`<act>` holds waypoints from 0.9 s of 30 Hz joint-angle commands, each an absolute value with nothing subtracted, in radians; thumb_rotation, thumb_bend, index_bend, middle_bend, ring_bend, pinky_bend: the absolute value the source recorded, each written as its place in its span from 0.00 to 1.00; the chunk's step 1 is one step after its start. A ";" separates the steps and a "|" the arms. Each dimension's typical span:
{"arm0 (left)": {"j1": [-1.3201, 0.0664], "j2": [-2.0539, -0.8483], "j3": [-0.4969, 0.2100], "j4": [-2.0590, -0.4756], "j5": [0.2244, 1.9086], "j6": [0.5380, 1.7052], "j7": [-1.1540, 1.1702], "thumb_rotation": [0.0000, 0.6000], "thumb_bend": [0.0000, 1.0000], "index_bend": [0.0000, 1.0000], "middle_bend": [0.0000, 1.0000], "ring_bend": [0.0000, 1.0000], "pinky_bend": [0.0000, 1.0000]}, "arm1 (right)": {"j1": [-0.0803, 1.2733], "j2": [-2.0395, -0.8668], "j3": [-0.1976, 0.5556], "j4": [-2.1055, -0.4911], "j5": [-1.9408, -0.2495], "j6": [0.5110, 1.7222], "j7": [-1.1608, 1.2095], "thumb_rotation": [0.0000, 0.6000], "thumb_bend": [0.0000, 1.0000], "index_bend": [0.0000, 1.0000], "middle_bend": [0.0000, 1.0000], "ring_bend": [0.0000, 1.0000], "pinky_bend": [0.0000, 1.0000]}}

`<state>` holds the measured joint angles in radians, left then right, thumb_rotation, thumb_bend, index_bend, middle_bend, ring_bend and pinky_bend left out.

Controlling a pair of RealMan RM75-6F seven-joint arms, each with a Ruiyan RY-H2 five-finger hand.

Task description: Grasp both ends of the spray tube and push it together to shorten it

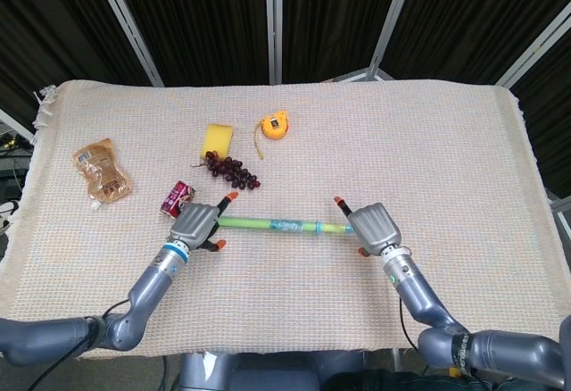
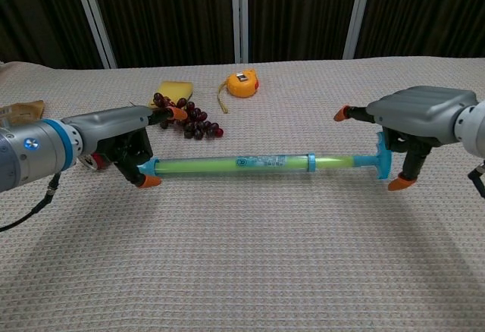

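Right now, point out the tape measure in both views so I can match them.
Head view: the tape measure lies in the upper middle of the cloth, right of the sponge.
Chest view: the tape measure sits at top centre, far beyond the tube.
Shared landmark: the grapes, just near-left of it in both views.

On a woven cloth (image 1: pixel 428 141), the left hand (image 1: pixel 195 225) and right hand (image 1: pixel 375 226) meet opposite ends of a green tube (image 1: pixel 272 225). Grapes (image 1: pixel 233 170), sponge (image 1: pixel 215 138), tape measure (image 1: pixel 273 127) and pouch (image 1: pixel 102 170) lie beyond.
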<state>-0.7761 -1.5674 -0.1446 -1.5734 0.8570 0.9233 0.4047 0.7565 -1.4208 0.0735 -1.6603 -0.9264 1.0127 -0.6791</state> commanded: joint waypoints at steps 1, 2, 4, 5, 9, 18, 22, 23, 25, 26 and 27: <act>-0.737 -1.501 -0.124 -1.639 0.869 0.970 0.399 1.00 0.41 0.00 0.89 0.88 1.00 | 0.727 -1.385 0.052 -1.692 -0.971 1.045 -0.653 1.00 0.00 0.00 1.00 1.00 1.00; -0.731 -1.490 -0.123 -1.648 0.874 0.976 0.394 1.00 0.41 0.00 0.89 0.88 1.00 | 0.721 -1.377 0.048 -1.697 -0.983 1.052 -0.647 1.00 0.00 0.00 1.00 1.00 1.00; -0.702 -1.438 -0.120 -1.695 0.905 1.011 0.369 1.00 0.41 0.00 0.88 0.87 1.00 | 0.691 -1.339 0.033 -1.717 -1.031 1.088 -0.621 1.00 0.00 0.00 1.00 1.00 1.00; -0.682 -1.402 -0.114 -1.725 0.936 1.035 0.351 1.00 0.41 0.00 0.86 0.87 1.00 | 0.672 -1.312 0.023 -1.727 -1.066 1.109 -0.599 1.00 0.00 0.00 1.00 1.00 1.00; -0.601 -1.316 -0.092 -1.780 1.088 1.155 0.275 1.00 0.41 0.00 0.68 0.74 0.94 | 0.605 -1.229 -0.007 -1.730 -1.184 1.177 -0.485 1.00 0.00 0.00 0.90 0.94 0.99; -0.411 -1.211 0.010 -1.795 1.326 1.410 0.185 1.00 0.21 0.00 0.00 0.00 0.02 | 0.427 -1.138 -0.060 -1.605 -1.432 1.421 -0.200 1.00 0.00 0.00 0.14 0.18 0.21; -0.359 -1.187 0.051 -1.792 1.380 1.456 0.165 1.00 0.16 0.00 0.00 0.00 0.00 | 0.369 -1.139 -0.078 -1.552 -1.489 1.503 -0.145 1.00 0.00 0.00 0.00 0.00 0.00; -0.353 -1.185 0.055 -1.791 1.385 1.462 0.164 1.00 0.14 0.00 0.00 0.00 0.00 | 0.363 -1.139 -0.079 -1.547 -1.493 1.511 -0.140 1.00 0.00 0.00 0.00 0.00 0.00; -0.311 -1.177 0.083 -1.783 1.423 1.505 0.156 1.00 0.13 0.00 0.00 0.00 0.00 | 0.320 -1.136 -0.090 -1.528 -1.502 1.552 -0.124 1.00 0.00 0.00 0.00 0.00 0.00; -0.294 -1.175 0.094 -1.778 1.439 1.520 0.153 1.00 0.13 0.00 0.00 0.00 0.00 | 0.305 -1.134 -0.092 -1.526 -1.507 1.565 -0.121 1.00 0.00 0.00 0.00 0.00 0.00; -0.276 -1.172 0.102 -1.773 1.453 1.537 0.150 1.00 0.13 0.00 0.00 0.00 0.00 | 0.288 -1.131 -0.094 -1.527 -1.510 1.577 -0.119 1.00 0.00 0.00 0.00 0.00 0.00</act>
